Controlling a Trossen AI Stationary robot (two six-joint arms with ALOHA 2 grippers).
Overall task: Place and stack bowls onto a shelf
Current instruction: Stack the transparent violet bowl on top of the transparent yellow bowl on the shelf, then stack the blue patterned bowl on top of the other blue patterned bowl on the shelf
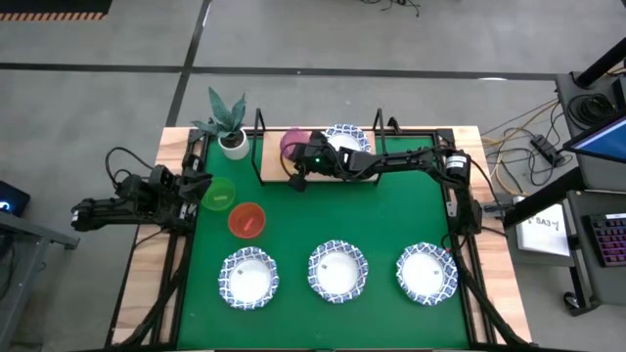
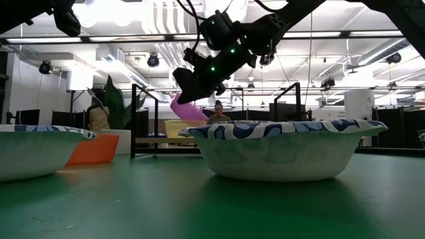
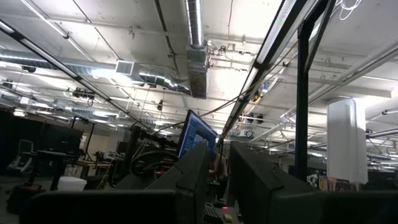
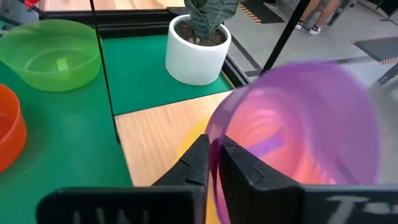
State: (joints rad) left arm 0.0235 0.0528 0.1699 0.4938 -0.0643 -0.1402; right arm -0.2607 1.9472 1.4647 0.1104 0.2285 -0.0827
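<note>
A green mat (image 1: 391, 220) covers the table. At upper centre of the high view, the right gripper (image 4: 214, 163) pinches the rim of a purple bowl (image 4: 298, 124) above the wooden shelf (image 4: 161, 130). The left gripper (image 1: 191, 188) waits at the left edge, its fingers slightly apart and empty.

Bright overhead lights; purple bowl (image 4: 298, 130) seemingly blurred.
</note>
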